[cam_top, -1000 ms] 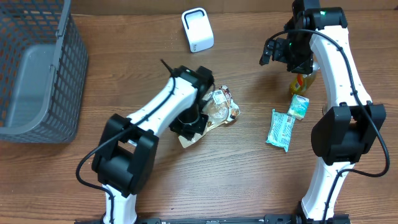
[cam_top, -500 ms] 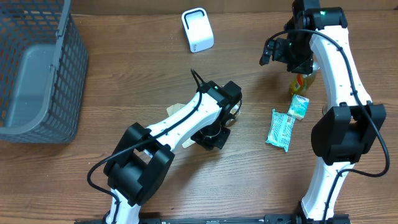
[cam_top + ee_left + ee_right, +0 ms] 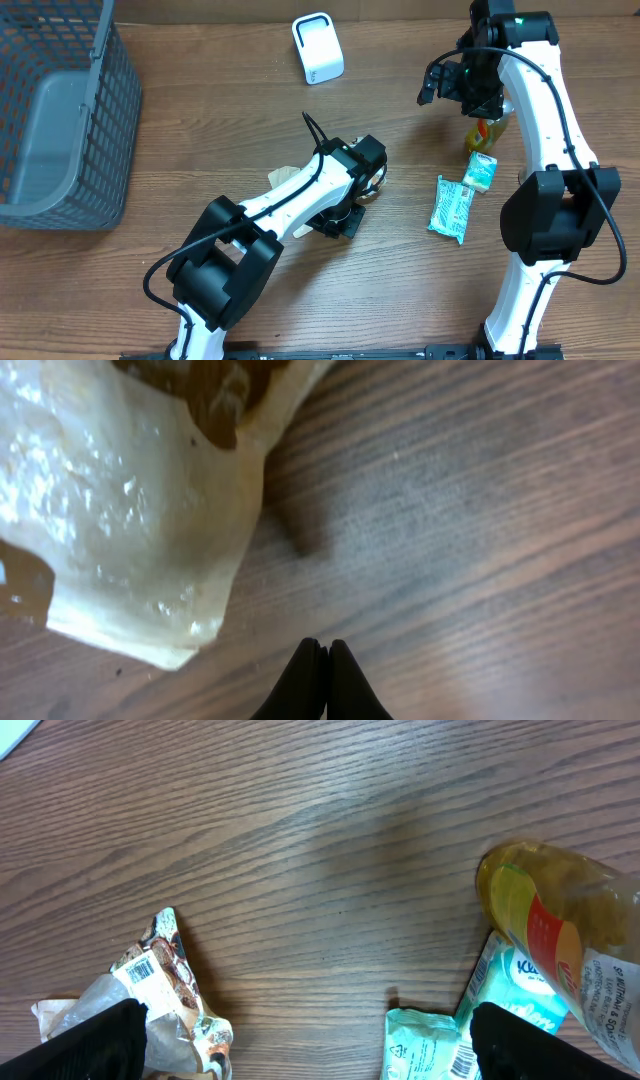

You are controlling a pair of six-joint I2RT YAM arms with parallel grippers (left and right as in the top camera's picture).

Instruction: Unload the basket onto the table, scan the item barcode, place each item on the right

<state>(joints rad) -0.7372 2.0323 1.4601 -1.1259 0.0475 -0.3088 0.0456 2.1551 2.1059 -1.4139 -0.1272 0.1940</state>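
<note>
Judged light, soft, crinkly and slippery, so best pinched at a flat sealed edge: crumpled clear-plastic snack packet (image 3: 130, 510) mid wooden table (image 3: 200, 100), at ten o'clock of the tight-shut, empty left gripper (image 3: 322, 645), with the right gripper (image 3: 308, 1015) spread wide, holding nothing, toward one o'clock.

On the left edge of your wooden table (image 3: 200, 110) sits a grey mesh basket (image 3: 112, 110), paler grey inside and partly cut off by the overhead frame. On the right side you have a yellow bottle (image 3: 487, 131) with a red and yellow label, and a small green carton (image 3: 481, 171) just beside it, lower in the overhead view. A teal printed packet (image 3: 452, 208) lies flat just beside the carton, lower and further left, and your right wrist view shows a barcode at one corner.
</note>
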